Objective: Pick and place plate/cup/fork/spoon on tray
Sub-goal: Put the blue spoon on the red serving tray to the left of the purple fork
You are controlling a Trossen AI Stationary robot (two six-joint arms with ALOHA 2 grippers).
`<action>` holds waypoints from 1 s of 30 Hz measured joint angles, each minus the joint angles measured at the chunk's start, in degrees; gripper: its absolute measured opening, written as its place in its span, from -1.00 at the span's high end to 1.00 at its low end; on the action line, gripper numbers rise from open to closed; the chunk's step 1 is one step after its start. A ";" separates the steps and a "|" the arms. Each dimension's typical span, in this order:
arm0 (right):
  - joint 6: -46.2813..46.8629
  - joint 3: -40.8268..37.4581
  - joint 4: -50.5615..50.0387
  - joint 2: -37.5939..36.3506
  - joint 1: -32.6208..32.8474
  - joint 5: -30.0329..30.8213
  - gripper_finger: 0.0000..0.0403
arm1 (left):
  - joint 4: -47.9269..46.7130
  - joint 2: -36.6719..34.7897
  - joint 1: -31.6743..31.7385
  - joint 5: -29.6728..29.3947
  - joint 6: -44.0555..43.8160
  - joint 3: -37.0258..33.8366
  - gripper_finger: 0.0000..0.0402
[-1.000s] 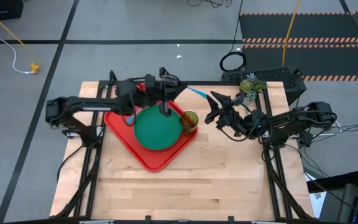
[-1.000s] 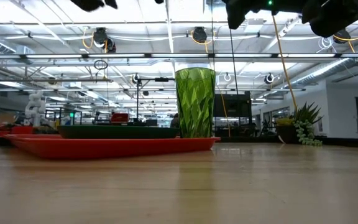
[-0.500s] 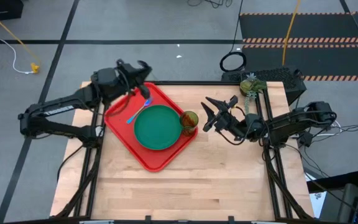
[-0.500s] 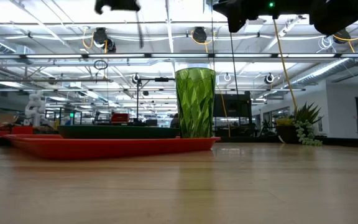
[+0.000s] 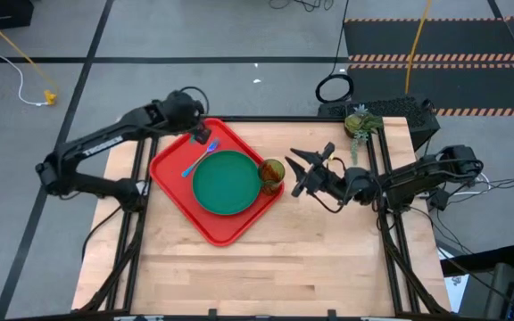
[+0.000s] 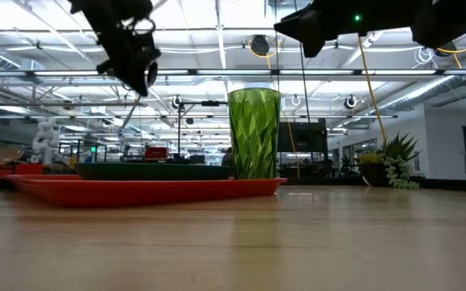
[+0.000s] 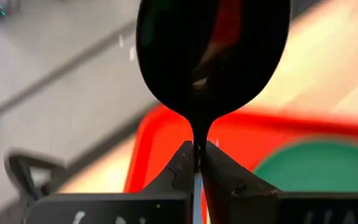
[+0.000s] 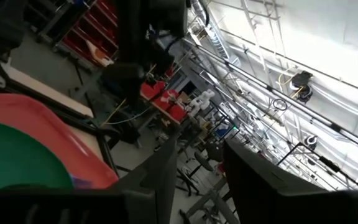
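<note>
Spoon held above the far left corner of the tray

We see the spoon pinched at its neck between the closed fingers of the left pincer, which hangs over the far left corner of the red tray. On the tray the green plate lies in the middle, the fork rests just left of the plate's far edge, and the cup stands upright at the tray's right corner, beside the plate. To the right of the cup, raised off the tabletop, we find the right pincer with its fingers spread and holding nothing.
</note>
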 joint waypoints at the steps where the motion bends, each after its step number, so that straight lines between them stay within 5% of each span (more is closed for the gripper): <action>1: 0.38 -0.32 0.00 0.00 0.00 -0.02 0.38 | -1.91 1.19 0.69 0.88 -0.28 0.00 0.94; 11: 1.83 -1.96 0.85 -0.02 0.00 -0.31 0.38 | -14.02 13.98 5.81 5.25 -0.15 0.00 0.93; 18: 2.46 -1.96 -1.13 -0.02 0.03 -0.30 0.38 | -14.12 20.52 8.63 10.72 1.08 0.00 0.94; 30: 2.33 -1.96 -3.48 -0.02 0.02 -0.28 0.38 | -13.43 27.90 9.72 11.94 9.66 0.00 0.94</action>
